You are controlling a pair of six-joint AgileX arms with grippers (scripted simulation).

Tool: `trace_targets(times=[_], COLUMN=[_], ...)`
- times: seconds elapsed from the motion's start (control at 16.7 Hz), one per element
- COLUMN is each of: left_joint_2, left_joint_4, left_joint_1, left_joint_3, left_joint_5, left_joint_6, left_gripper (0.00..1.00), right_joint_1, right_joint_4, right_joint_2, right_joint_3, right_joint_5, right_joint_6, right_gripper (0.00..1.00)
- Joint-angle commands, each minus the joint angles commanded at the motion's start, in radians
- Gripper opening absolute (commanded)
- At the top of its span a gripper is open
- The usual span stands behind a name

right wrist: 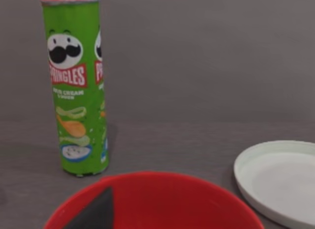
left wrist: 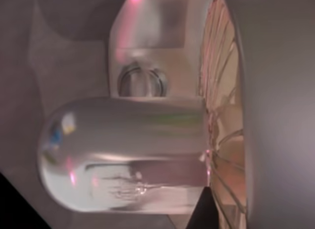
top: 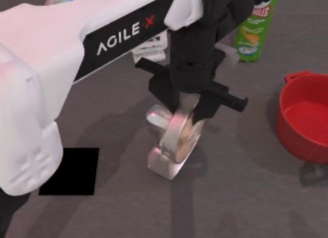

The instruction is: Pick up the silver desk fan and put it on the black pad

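Left pincer [top: 186, 106] astride silver desk fan [top: 177, 138]

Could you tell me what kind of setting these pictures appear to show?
Probably a simulated tabletop test scene, not a real room: a plain grey table with unrelated props, a silver desk fan, a green crisps can, a red bowl, under the left gripper.

A green Pringles can [right wrist: 76, 86] stands upright on the grey table [top: 246, 197], near a red bowl [top: 305, 117] and a white plate [right wrist: 280, 177].
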Motion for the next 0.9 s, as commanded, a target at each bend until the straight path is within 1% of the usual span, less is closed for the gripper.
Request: trace_targets(times=[0.24, 0.36, 0.72, 0.9], left_joint_2=[0.03, 0.039, 0.031, -0.009], left_joint_4=[-0.128, -0.171, -0.174, -0.163], left_joint_1=[0.008, 0.011, 0.01, 0.04], left_joint_3=[0.17, 0.214, 0.209, 0.142], left_joint_5=[0.0, -0.001, -0.001, -0.001], left_joint_6=[0.001, 0.002, 0.016, 0.108], left_gripper=[0.0, 0.0, 0.0, 0.0], right_joint_1=[0.0, 0.0, 0.0, 0.0], right_joint_4=[0.0, 0.0, 0.0, 0.0], right_joint_2=[0.0, 0.0, 0.0, 0.0], right_joint_3=[0.0, 0.0, 0.0, 0.0], right_joint_5=[0.0, 0.0, 0.0, 0.0], right_joint_6=[0.0, 0.0, 0.0, 0.0], right_gripper=[1.0, 1.0, 1.0, 1.0])
